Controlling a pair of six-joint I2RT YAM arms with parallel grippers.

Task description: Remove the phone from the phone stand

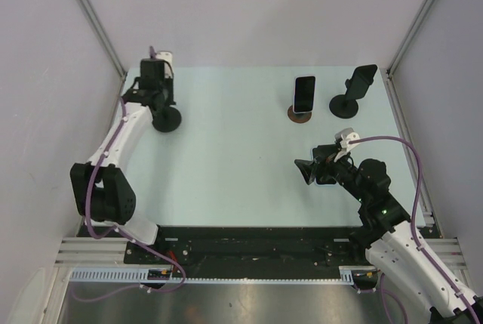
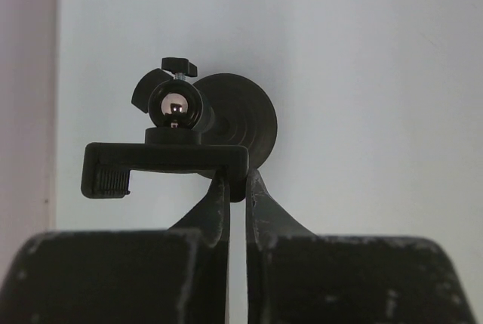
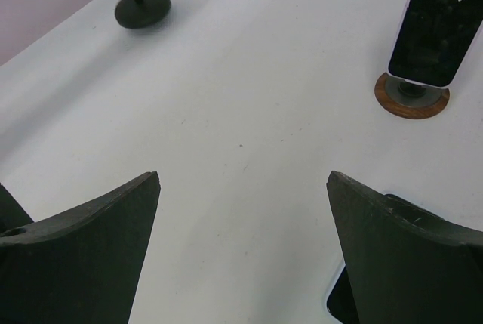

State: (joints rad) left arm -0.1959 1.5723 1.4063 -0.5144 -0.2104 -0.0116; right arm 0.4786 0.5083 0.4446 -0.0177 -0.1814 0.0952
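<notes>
A black phone stand with a round base (image 1: 167, 120) is held by my left gripper at the far left. My left gripper (image 1: 155, 86) is shut on the edge of its empty clamp (image 2: 166, 162), with the fingertips pinching at the clamp's right end (image 2: 236, 182). A black phone with a white rim (image 1: 304, 92) stands upright on a small stand with a brown round base (image 1: 299, 116); the phone also shows in the right wrist view (image 3: 438, 29). My right gripper (image 1: 308, 171) is open and empty (image 3: 241, 188), well above the table and well short of that phone. A corner of a dark, white-edged flat thing (image 3: 339, 305) lies on the table under its right finger.
Another black stand with a tilted empty holder (image 1: 355, 90) stands at the far right, beside the phone. Grey walls and metal rails close in the table on the left, right and far sides.
</notes>
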